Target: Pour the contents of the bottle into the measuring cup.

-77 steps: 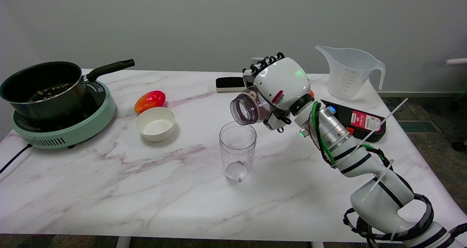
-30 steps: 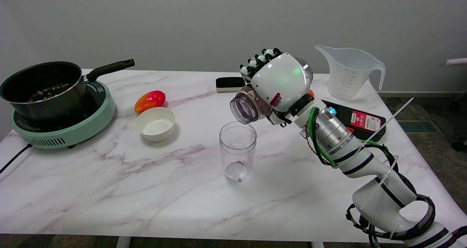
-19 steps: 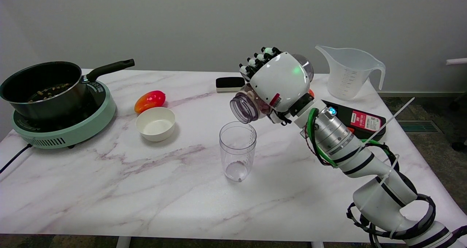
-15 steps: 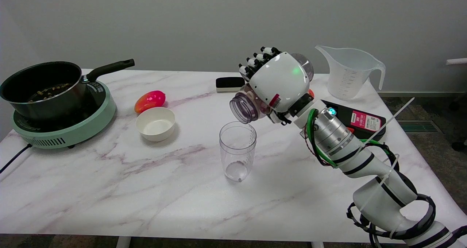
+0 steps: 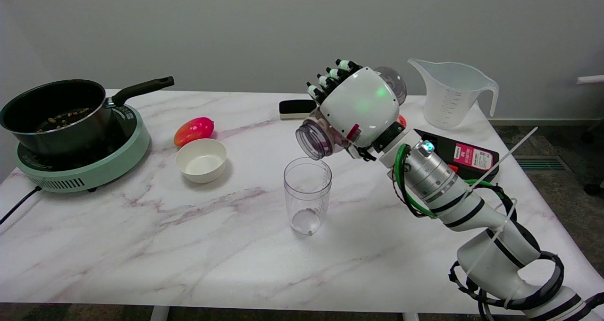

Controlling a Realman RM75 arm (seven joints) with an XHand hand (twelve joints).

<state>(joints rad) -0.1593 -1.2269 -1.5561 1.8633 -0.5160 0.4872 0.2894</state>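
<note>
My right hand point(image 5: 359, 107) grips a clear bottle point(image 5: 317, 139) and holds it tilted, mouth down and to the left. The open mouth hangs just above the rim of a clear plastic cup point(image 5: 307, 195) that stands upright at mid-table. Most of the bottle's body is hidden behind the hand; its rounded base point(image 5: 392, 81) shows past the hand's upper right. The cup looks almost empty, with a faint trace at its bottom. A large translucent measuring jug point(image 5: 450, 93) with a handle stands at the table's far right.
A black saucepan point(image 5: 56, 113) sits on a green hotplate point(image 5: 85, 163) at the far left. A red-orange pepper point(image 5: 194, 130) and a white bowl point(image 5: 201, 160) lie left of the cup. A black block point(image 5: 297, 108) lies behind the hand; a black device with a red label point(image 5: 465, 156) lies beside the arm.
The hand has rolled further, raising the bottle's base and tipping the mouth more downward; it has also crept slightly left and up. The cup has not moved.
</note>
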